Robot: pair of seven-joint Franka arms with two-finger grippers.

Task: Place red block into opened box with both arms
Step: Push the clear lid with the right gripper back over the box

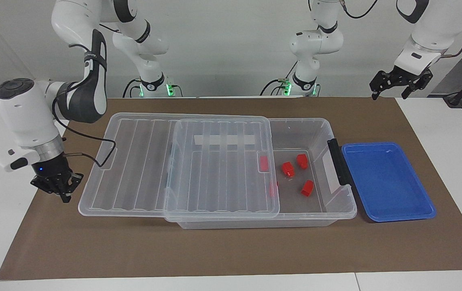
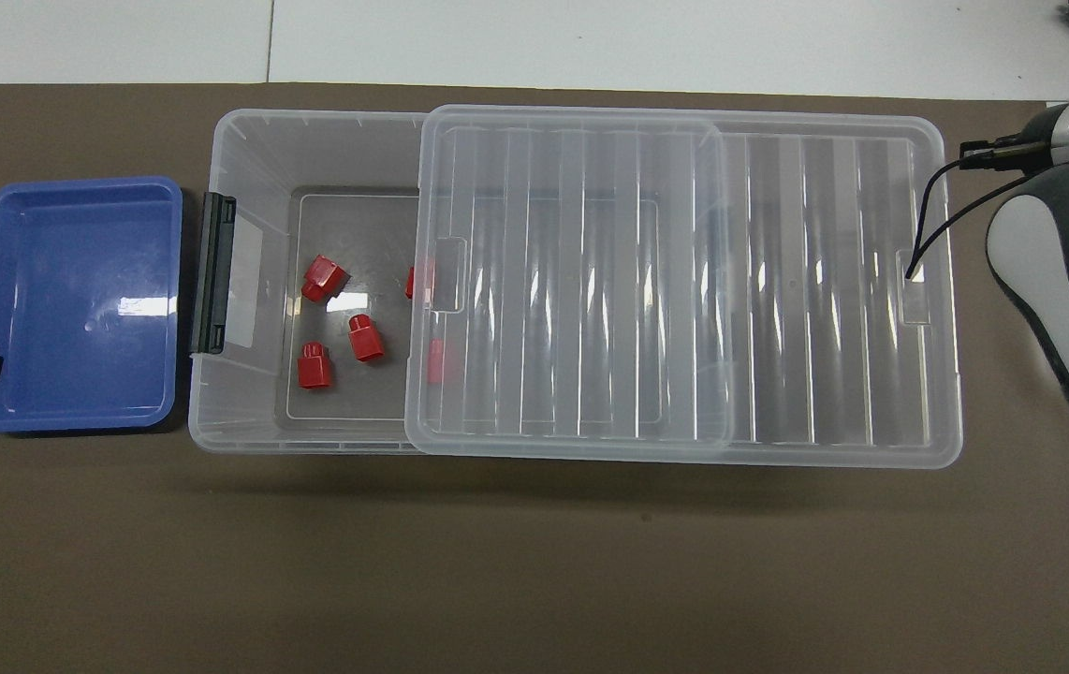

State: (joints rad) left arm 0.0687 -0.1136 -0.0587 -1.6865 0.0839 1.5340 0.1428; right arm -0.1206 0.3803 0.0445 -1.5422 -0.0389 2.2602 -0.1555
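The clear box (image 1: 338,204) lies along the table with its ribbed lid (image 1: 146,165) slid toward the right arm's end, so the end by the dark latch (image 1: 338,161) stands uncovered. Several red blocks lie on its floor: three in the uncovered part (image 1: 288,169) (image 2: 366,338), two more half under the lid's edge (image 2: 436,360). My right gripper (image 1: 64,196) is shut, low over the brown mat, just off the lid's end, holding nothing. My left gripper (image 1: 393,89) hangs open and empty, high over the table's edge at the left arm's end.
A blue tray (image 1: 388,182) (image 2: 76,304) with nothing in it sits on the mat against the latch end of the box. The right arm's black cable (image 1: 93,153) droops onto the lid's end. Brown mat stretches along the box's long side farther from the robots.
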